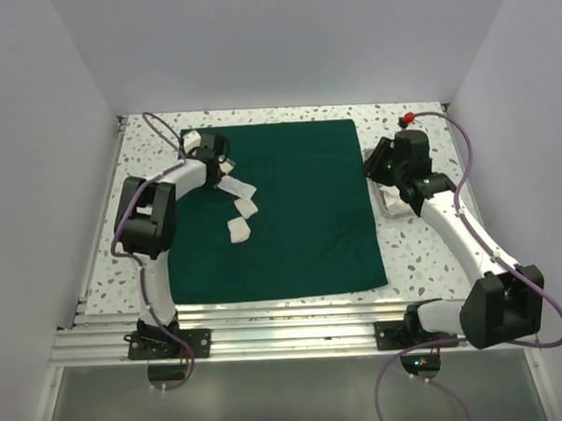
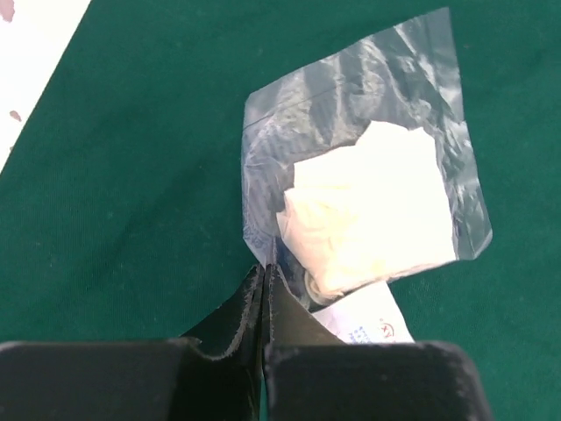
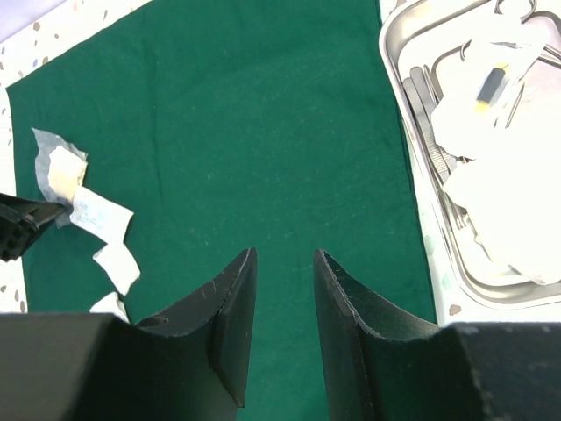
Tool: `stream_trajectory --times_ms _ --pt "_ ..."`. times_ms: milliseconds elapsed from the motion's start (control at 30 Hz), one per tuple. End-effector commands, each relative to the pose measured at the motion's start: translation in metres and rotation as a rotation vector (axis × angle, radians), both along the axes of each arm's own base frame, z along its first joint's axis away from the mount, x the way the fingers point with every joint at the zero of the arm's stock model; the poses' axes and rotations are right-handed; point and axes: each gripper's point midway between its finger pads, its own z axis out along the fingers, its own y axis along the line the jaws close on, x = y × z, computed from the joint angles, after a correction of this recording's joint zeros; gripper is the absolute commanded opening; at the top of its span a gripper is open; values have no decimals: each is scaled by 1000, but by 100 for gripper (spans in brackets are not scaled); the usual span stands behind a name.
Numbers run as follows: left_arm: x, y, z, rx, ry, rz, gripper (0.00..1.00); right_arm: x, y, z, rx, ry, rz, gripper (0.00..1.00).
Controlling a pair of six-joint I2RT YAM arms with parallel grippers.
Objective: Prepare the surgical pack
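Note:
The surgical pack is a dark green drape [image 1: 300,210] spread flat over the middle of the table; it also fills the right wrist view [image 3: 263,123]. My left gripper [image 1: 219,168] is over the drape's far left corner, shut [image 2: 263,274] on the edge of a clear packet with white gauze [image 2: 368,206]. Three more white gauze packets [image 1: 244,208] lie in a line on the drape near it. My right gripper [image 3: 285,259] is open and empty above the drape's right edge [image 1: 377,164], next to the steel tray [image 3: 508,296].
The steel tray [image 1: 390,208] lies off the drape's right edge, partly under my right arm, and holds forceps [image 3: 429,114] and white packets [image 3: 500,175]. A small red part [image 1: 409,121] sits on my right arm's wrist. White walls close the table on three sides.

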Motion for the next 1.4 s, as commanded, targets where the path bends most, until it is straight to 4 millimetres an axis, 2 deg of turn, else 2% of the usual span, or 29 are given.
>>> stream_trajectory --times_ms 0,67,100,133,167,200,267,300,333,433,467,533,567,633,700,767,800,833,867,900,967,1000,1033,1067,1133,1233,1267,1333,1367 --pt "8 -22 35 -27 -111 -119 0 -2 1 11 2 -33 6 37" --pt "-5 -43 40 -74 -123 -206 0 -2 5 10 14 -29 22 37" --pt "-5 -50 59 -94 -173 -238 0 -1 7 10 25 -32 32 37" --pt "-15 -55 57 -100 -162 -258 0 -1 10 7 34 -25 47 37" --pt "-19 -61 73 -126 -192 -281 0 -1 12 6 40 -24 54 37" --pt "-28 -64 71 -135 -188 -295 0 0 15 6 47 -23 64 37" --pt "-36 -68 90 -157 -225 -314 0 -1 19 6 55 -27 79 37" --pt "-42 -70 90 -160 -223 -319 0 0 20 6 58 -28 80 37" --pt "-46 -68 107 -154 -261 -308 0 -1 23 6 60 -27 87 37" --pt "-58 -69 124 -139 -294 -312 0 -2 32 5 80 -27 126 37" --pt "-62 -71 137 -148 -322 -322 0 -2 39 6 93 -35 152 38" --pt "-69 -76 152 -142 -352 -341 0 -3 49 2 124 -32 199 46" --pt "-74 -68 165 -99 -380 -313 0 -3 61 3 155 -41 247 48" --pt "-82 -71 185 -90 -424 -331 0 -6 77 3 190 -54 312 57" --pt "-87 -80 196 -120 -455 -392 0 -10 99 13 241 -91 413 63" --pt "-95 -98 213 -199 -499 -491 0 -16 120 25 286 -128 499 78" --pt "-100 -103 214 -230 -507 -513 0 -20 126 31 311 -143 529 89" --pt "-108 -112 225 -281 -534 -556 0 -24 130 31 339 -145 547 93" --pt "-108 -118 237 -318 -586 -579 0 -23 135 41 388 -167 550 97" --pt "-112 -122 234 -354 -589 -584 0 -26 136 47 415 -178 552 98" --pt "-116 -136 249 -428 -648 -635 0 -28 140 52 484 -177 523 98" --pt "-118 -142 248 -462 -649 -647 0 -26 138 55 507 -182 481 98" --pt "-120 -149 247 -487 -649 -667 0 -28 137 45 538 -159 445 98" --pt "-119 -155 252 -515 -670 -667 0 -26 137 55 626 -171 395 99" --pt "-122 -169 253 -548 -695 -688 0 -25 130 52 725 -162 275 99" --pt "-125 -186 250 -593 -708 -686 0 -25 130 45 781 -109 204 98" --pt "-125 -191 258 -608 -746 -688 0 -26 132 46 819 -93 192 99" --pt "-129 -206 257 -619 -754 -710 0 -25 132 41 856 -64 147 99" --pt "-128 -211 259 -634 -766 -714 0 -24 133 46 891 -70 145 99"
